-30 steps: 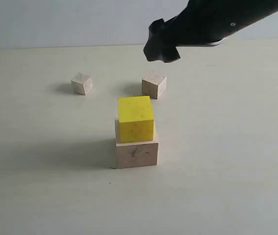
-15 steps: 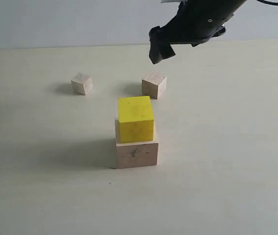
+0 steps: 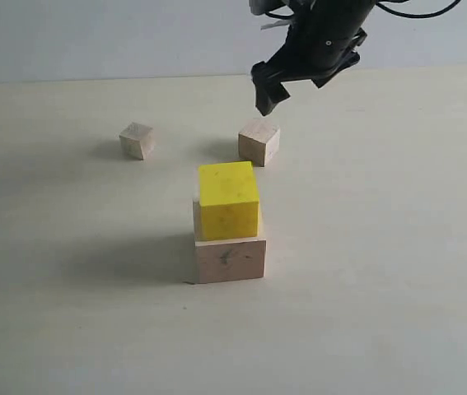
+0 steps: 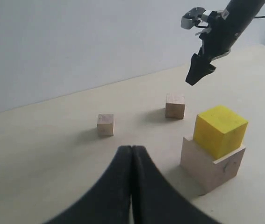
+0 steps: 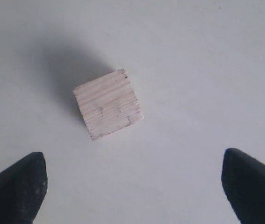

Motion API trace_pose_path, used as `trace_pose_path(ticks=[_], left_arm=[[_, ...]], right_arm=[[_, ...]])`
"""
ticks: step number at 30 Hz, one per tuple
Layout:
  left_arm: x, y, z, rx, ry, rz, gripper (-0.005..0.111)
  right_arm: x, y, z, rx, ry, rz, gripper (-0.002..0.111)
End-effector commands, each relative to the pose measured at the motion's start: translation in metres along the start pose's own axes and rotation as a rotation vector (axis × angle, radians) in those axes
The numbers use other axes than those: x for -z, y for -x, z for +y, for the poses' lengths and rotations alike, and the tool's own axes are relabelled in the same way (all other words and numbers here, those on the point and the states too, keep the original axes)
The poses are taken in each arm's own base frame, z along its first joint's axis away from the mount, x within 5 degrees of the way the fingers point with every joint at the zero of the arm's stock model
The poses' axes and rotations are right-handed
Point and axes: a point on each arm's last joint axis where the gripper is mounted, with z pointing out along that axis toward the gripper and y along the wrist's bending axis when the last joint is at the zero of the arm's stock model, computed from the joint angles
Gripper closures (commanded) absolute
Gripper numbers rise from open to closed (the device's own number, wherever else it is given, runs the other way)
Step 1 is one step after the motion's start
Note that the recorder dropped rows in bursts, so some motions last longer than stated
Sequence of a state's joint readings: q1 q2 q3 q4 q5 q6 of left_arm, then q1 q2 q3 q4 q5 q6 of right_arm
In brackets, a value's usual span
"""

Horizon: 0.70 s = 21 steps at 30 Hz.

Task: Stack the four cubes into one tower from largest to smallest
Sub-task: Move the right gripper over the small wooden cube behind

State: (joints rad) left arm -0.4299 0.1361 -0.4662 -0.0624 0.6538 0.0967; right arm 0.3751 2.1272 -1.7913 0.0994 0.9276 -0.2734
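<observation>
A bright yellow cube (image 3: 228,197) sits on the large pale wood cube (image 3: 230,257) in the middle of the table, set toward its front edge. Behind them the medium-small wood cube (image 3: 259,141) stands alone. The tiny wood cube (image 3: 137,140) lies to the back left. My right gripper (image 3: 268,95) hangs open a little above the medium-small cube (image 5: 108,103), fingers (image 5: 20,186) spread wide, nothing between them. My left gripper (image 4: 132,151) is shut and empty, well above the table, facing the tiny cube (image 4: 105,124) and the yellow cube (image 4: 220,130).
The pale table surface (image 3: 381,247) runs back to a grey wall (image 3: 93,33). Only the cubes stand on it. The right arm (image 3: 332,33) reaches in from the upper right.
The right arm has swung to point more steeply down. Its gripper stays above the medium-small cube. The cubes have not moved.
</observation>
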Motion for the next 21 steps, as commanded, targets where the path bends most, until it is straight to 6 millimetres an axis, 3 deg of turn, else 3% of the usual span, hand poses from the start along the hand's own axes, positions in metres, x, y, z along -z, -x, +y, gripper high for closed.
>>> trace_pose_path(ticks=[1,11,15,21], left_arm=[[0.000,0.001,0.000,-0.002,0.002,-0.019,0.107],[-0.003,-0.002,0.000,-0.004,0.004,-0.015,0.107],[-0.003,-0.002,0.000,-0.004,0.004,-0.015,0.107],[-0.003,-0.002,0.000,-0.004,0.004,-0.015,0.107]], right_arm=[[-0.014,0.007,-0.005,0.040,0.002,0.014,0.014],[-0.051,0.011,-0.008,0.071,0.023,0.075,0.014],[-0.060,0.012,-0.001,0.083,0.114,0.067,0.014],[-0.075,0.015,-0.004,0.079,0.103,0.053,0.014]])
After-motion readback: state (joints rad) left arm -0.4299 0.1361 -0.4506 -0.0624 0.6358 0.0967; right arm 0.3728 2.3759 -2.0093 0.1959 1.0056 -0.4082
